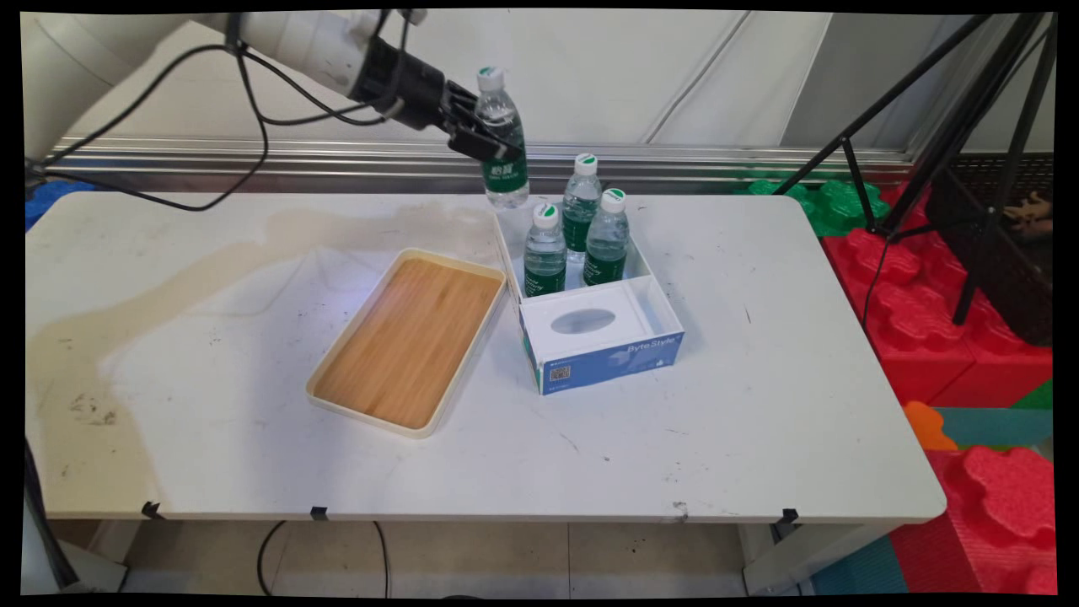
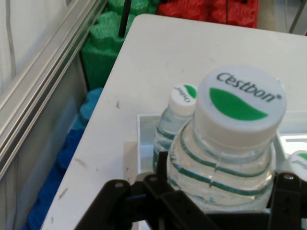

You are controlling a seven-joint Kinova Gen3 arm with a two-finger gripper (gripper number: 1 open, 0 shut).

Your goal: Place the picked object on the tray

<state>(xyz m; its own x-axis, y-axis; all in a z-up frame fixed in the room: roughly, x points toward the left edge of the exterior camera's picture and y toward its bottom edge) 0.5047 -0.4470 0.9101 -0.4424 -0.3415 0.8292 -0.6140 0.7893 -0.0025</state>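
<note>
The gripper (image 1: 482, 128) is clamped around a water bottle (image 1: 503, 139) and holds it up in the air, clear of the table (image 1: 759, 405), over the far end of the open box (image 1: 656, 305). The bottle hangs roughly upright, its white cap (image 1: 490, 78) on top and its green label just under the fingers. From the hand's own camera the same bottle (image 2: 223, 163) fills the picture — a white cap (image 2: 240, 112) with a green mark and the word "Cestbon" — and the black fingers (image 2: 158, 189) press against its shoulders on both sides.

Below it, three more bottles stand upright in the back half of the box: one at the rear (image 1: 582, 202), one at front left (image 1: 544, 250) and one at front right (image 1: 606, 238), close together. Two of their caps (image 2: 183, 94) show past the held bottle in the hand camera. The box is white inside with a blue front panel, and at its near end a white flap with an oval opening (image 1: 582, 321) lies flat.

Just left of the box, nearly touching its corner, lies a cream-rimmed tray (image 1: 323, 396) with a wooden floor, set at an angle. Off the right end of the table stand black tripod legs (image 1: 969, 143) and red foam blocks (image 1: 936, 337).
</note>
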